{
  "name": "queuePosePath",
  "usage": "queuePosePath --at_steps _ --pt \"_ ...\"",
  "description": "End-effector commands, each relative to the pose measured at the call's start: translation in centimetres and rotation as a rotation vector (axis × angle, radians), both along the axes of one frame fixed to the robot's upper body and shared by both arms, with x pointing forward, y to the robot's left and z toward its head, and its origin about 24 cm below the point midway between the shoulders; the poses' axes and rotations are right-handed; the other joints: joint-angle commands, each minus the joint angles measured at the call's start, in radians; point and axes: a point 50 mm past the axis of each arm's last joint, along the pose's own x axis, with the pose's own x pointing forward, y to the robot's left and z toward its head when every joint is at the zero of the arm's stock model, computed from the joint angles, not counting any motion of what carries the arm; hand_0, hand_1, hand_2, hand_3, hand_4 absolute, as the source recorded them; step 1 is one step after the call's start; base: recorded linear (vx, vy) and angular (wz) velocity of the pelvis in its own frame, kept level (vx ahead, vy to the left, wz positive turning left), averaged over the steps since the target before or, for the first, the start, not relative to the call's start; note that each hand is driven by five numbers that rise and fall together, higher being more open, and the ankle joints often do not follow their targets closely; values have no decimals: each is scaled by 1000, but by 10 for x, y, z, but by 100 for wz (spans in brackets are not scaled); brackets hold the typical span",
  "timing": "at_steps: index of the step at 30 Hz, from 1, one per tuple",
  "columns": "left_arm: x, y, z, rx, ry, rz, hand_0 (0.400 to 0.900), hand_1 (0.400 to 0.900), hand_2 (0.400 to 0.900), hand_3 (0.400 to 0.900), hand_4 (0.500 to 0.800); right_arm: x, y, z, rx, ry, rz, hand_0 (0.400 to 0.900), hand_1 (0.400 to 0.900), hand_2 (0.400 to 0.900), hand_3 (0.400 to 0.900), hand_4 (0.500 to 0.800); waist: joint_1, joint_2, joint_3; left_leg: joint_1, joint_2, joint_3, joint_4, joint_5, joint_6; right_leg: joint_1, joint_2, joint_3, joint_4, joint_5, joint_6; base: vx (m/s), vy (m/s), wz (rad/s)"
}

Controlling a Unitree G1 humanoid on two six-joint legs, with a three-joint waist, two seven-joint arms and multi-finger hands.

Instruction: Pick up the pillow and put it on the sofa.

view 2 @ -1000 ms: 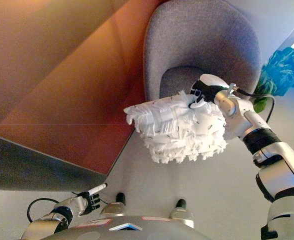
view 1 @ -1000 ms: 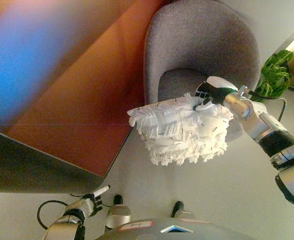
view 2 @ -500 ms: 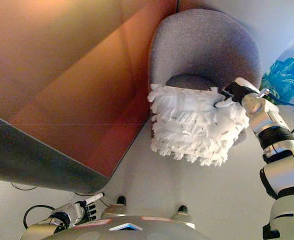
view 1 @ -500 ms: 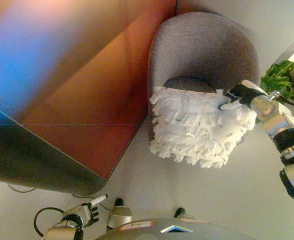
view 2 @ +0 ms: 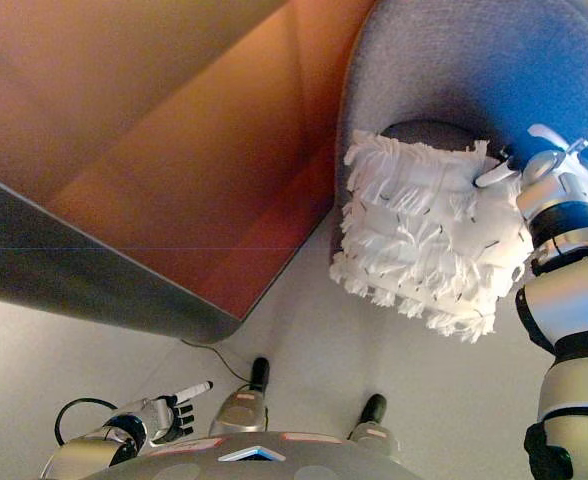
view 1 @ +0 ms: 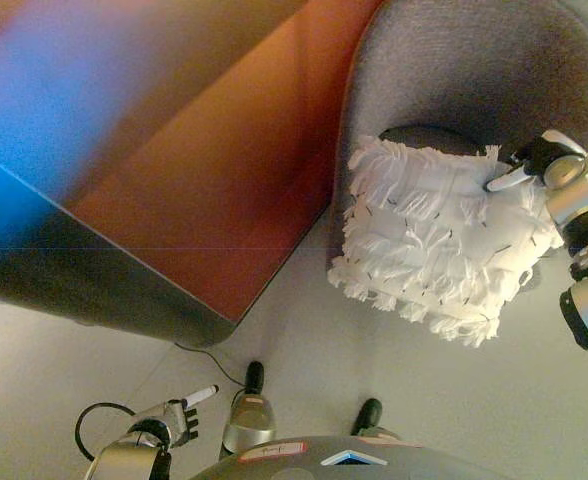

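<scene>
No writing can be read. The white fringed pillow hangs tilted over the grey sofa seat's front edge, long axis running top-left to bottom-right. The right hand pinches its upper right corner. The left hand hangs low, fingers spread open, holding nothing.

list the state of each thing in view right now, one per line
pillow: held up in front of the sofa seat, hanging over its front edge
right hand: fingers gripping the pillow's upper right corner
left hand: low at the robot's side, holding nothing, fingers spread open
sofa: grey, seat mostly hidden behind the pillow
</scene>
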Motion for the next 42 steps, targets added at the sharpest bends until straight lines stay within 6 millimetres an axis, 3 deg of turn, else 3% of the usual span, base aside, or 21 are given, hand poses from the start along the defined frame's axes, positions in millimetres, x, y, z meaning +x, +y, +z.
queuePosePath --at_steps 1,2,3,10,20,26,28,29,33,36,37,38,42 --pt "20 21 12 92 -12 -85 900 900 900 900 800 7 12 137 -230 -378 3 473 473 473 473 544 44 -20 47 -7 49 -15 4 -39 6 -55 -55 26 1 4 38 -43 -30 9" --pt "20 23 12 91 -19 -89 900 900 900 900 800 6 10 141 -259 -391 -14 590 590 590 590 614 47 -21 51 -14 48 -19 4 -38 6 -60 -55 24 1 4 39 -49 -38 9" --pt "19 26 13 90 -25 -95 900 900 900 900 800 5 10 144 -252 -401 -24 900 900 900 900 800 51 -22 54 -21 48 -21 3 -37 6 -64 -54 22 0 5 41 -47 -42 7" --pt "10 40 15 101 -35 -106 900 900 900 900 800 0 3 149 -287 -378 -60 900 900 900 900 800 59 -41 56 -12 53 -16 0 -33 6 -55 -50 16 -1 8 44 -17 -27 -3" --pt "1 58 20 105 -16 -124 900 900 900 900 800 -10 -18 140 -284 -346 -145 900 900 900 900 800 53 -60 37 38 62 7 -5 -39 7 -19 -47 24 -1 7 47 10 -11 -6" --pt "-10 65 20 102 -2 -112 900 900 900 900 800 -19 -35 127 -223 -321 -187 900 900 900 900 800 38 -67 8 73 55 27 -8 -45 11 6 -55 31 -1 6 52 13 30 -4" --pt "-14 64 18 98 3 -111 900 900 900 900 800 -18 -38 106 -149 -304 -156 900 900 900 900 800 28 -72 -9 96 48 36 -8 -51 13 25 -63 32 -1 7 57 22 45 -4" --pt "-14 65 18 99 4 -111 900 900 900 900 800 -19 -39 105 -148 -303 -156 900 900 900 900 800 29 -73 -10 95 47 36 -8 -51 13 25 -63 32 -1 7 57 39 71 -8" --pt "-11 51 13 67 -12 -123 900 900 900 900 800 -16 -29 11 118 -223 -82 900 900 900 900 800 -2 -67 -47 153 21 55 -8 -67 28 73 -80 39 -1 8 59 46 99 -5" --pt "0 44 13 53 -47 -117 900 900 900 900 800 -31 -12 -73 273 -134 -83 900 900 900 900 800 -26 -62 -61 183 12 70 -8 -78 36 95 -84 54 -1 8 57 -24 74 -9" --pt "7 40 14 48 -66 -111 900 900 900 900 800 -43 -2 -111 324 -80 -91 900 900 900 900 800 -38 -59 -64 194 9 77 -8 -83 41 103 -85 61 -1 8 56 -45 60 -11" --pt "11 38 14 46 -72 -114 900 900 900 900 800 -54 6 -138 376 -45 -106 900 900 900 900 800 -46 -58 -66 203 8 84 -8 -87 44 109 -86 67 -1 9 56 -48 56 -12" --pt "23 30 15 38 -100 -119 900 900 900 900 800 -103 28 -216 488 115 -146 900 900 900 900 800 -78 -51 -70 237 3 109 -7 -98 52 131 -87 82 1 10 51 -49 59 -10"
